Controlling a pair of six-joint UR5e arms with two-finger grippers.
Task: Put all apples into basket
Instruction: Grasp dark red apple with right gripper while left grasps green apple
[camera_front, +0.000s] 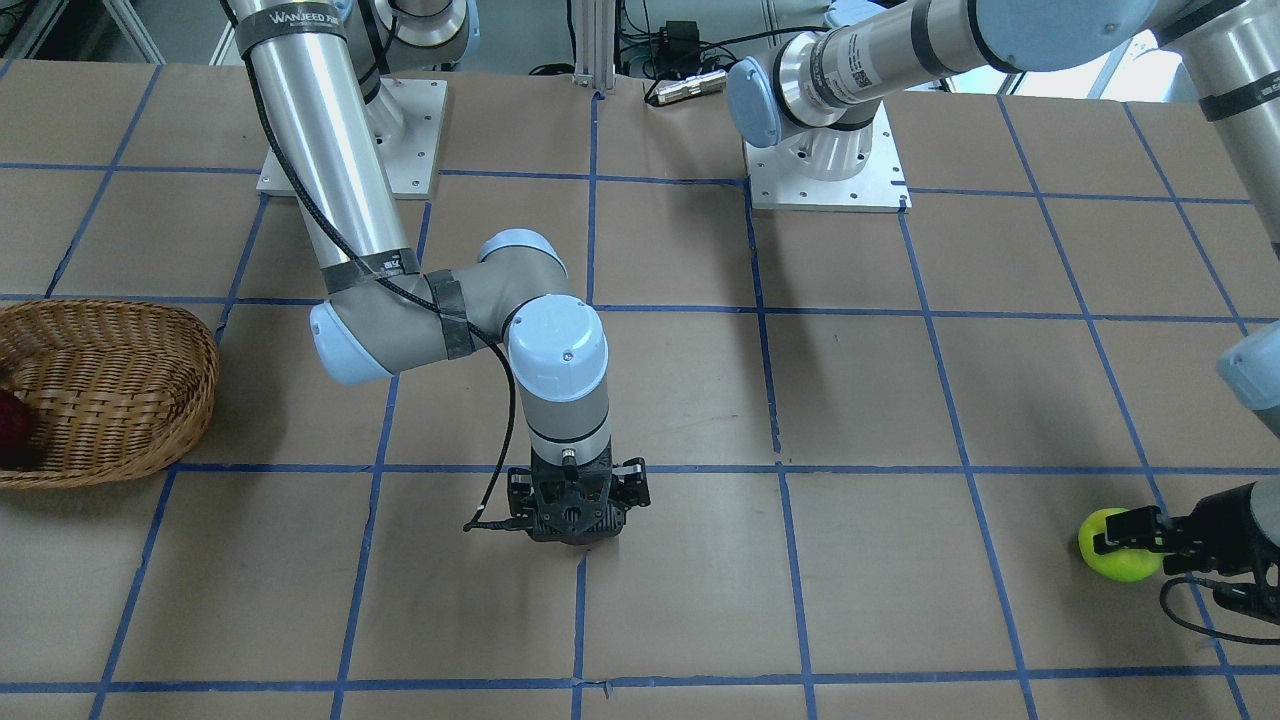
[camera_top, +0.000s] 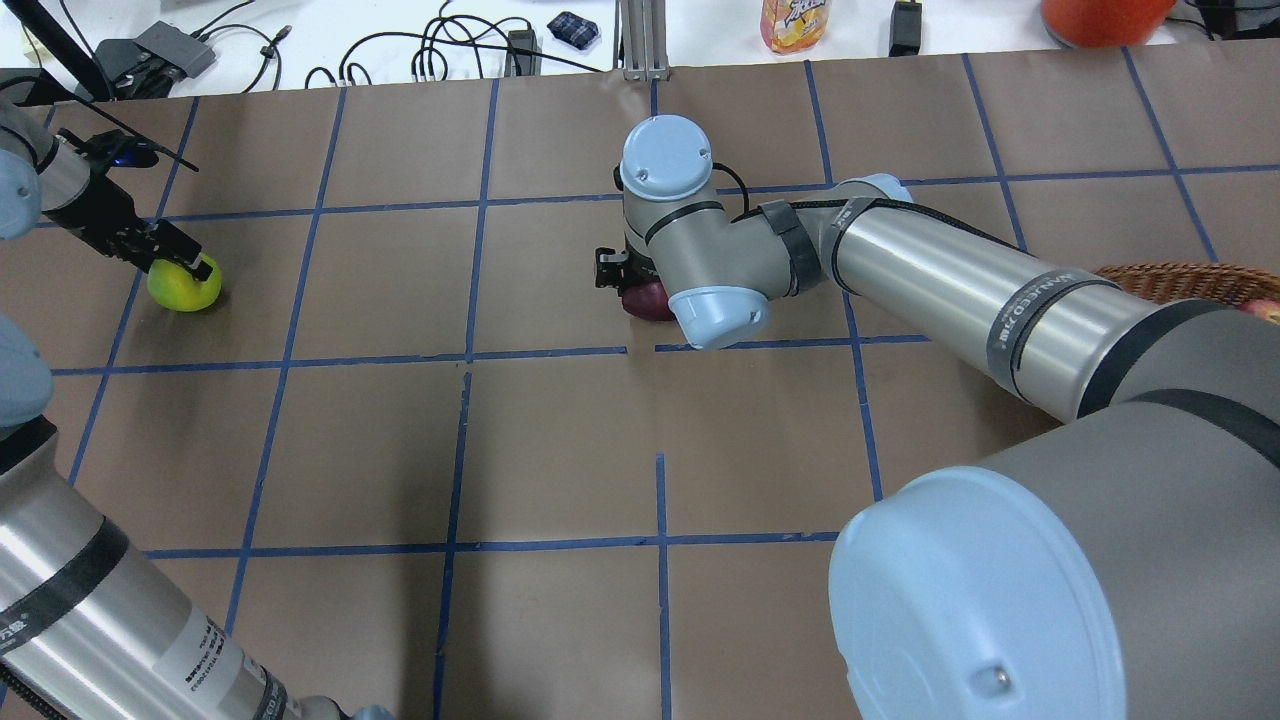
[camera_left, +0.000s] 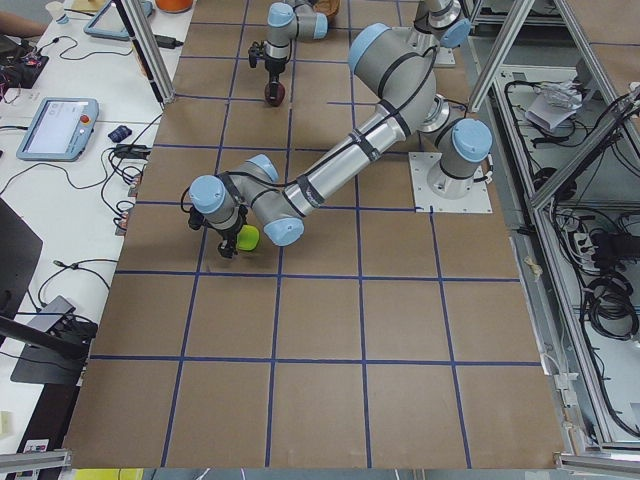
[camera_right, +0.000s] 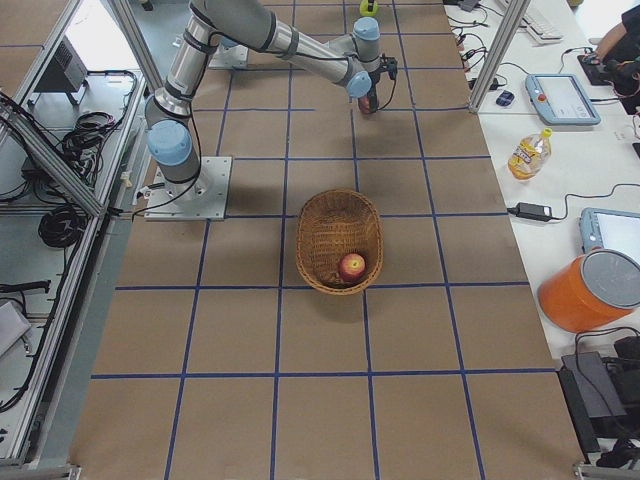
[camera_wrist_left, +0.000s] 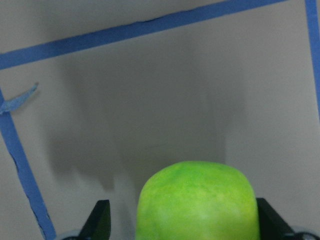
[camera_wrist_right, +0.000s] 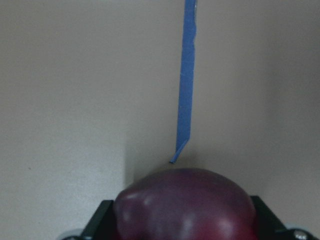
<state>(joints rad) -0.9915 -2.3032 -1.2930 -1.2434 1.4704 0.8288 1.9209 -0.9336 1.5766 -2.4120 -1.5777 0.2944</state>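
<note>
The yellow-green apple (camera_top: 182, 288) lies on the table at my far left; it also shows in the left wrist view (camera_wrist_left: 197, 200). My left gripper (camera_front: 1118, 535) is open around it, with a gap on one side. The dark maroon apple (camera_top: 648, 300) sits mid-table under my right wrist. My right gripper (camera_front: 570, 535) points straight down and is just starting to close on it, and in the right wrist view the apple (camera_wrist_right: 185, 205) touches both fingers. The red apple (camera_right: 351, 266) lies in the wicker basket (camera_right: 335, 215), which is at my far right (camera_front: 120, 390).
The table is brown paper with a blue tape grid. Both arm bases (camera_front: 825, 165) are bolted at the robot's edge. Cables, a bottle (camera_top: 795, 22) and an orange bucket (camera_top: 1100, 15) stand on the white bench beyond the far edge.
</note>
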